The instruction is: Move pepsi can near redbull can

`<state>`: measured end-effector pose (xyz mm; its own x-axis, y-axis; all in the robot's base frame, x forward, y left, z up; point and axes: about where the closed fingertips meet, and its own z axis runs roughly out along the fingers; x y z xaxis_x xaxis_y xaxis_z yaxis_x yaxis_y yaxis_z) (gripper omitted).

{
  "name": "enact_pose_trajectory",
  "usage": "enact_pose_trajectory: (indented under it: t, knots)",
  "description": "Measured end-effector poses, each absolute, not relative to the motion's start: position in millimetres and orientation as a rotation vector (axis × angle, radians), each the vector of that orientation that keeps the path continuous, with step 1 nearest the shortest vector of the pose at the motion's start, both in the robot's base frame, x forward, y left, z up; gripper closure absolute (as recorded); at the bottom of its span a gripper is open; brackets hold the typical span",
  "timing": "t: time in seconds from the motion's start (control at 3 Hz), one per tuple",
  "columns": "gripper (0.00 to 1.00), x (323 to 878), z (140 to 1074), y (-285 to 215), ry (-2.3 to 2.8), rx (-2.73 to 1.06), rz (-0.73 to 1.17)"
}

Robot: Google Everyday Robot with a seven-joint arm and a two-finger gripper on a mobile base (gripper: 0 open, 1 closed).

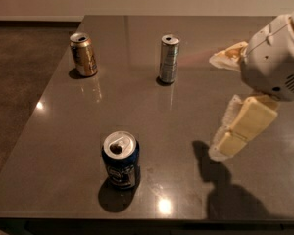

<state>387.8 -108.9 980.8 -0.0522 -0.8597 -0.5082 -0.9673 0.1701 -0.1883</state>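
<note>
The pepsi can (pixel 120 160), short and dark blue with an open silver top, stands upright near the table's front edge, left of centre. The redbull can (pixel 168 58), tall, slim and silver-grey, stands upright at the far middle of the table. My gripper (pixel 214 106) hangs above the table's right side, open and empty, with one cream finger (pixel 227 57) high and the other finger (pixel 241 129) low. It is well to the right of the pepsi can and to the right of and nearer than the redbull can, touching neither.
A gold-brown can (pixel 84 54) stands upright at the far left of the grey table (pixel 157 116). The table's left edge drops to a dark floor (pixel 19 72). The white arm housing (pixel 277 58) fills the upper right.
</note>
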Motion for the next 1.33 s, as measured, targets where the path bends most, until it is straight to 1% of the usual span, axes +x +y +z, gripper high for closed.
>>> enact_pose_trajectory:
  t: [0.67,1.33]
  knots:
    - [0.0,371.6,953.1,-37.8,1.88,-1.643,0.31]
    - [0.0,358.8,931.9,12.1,1.837,-1.642,0.348]
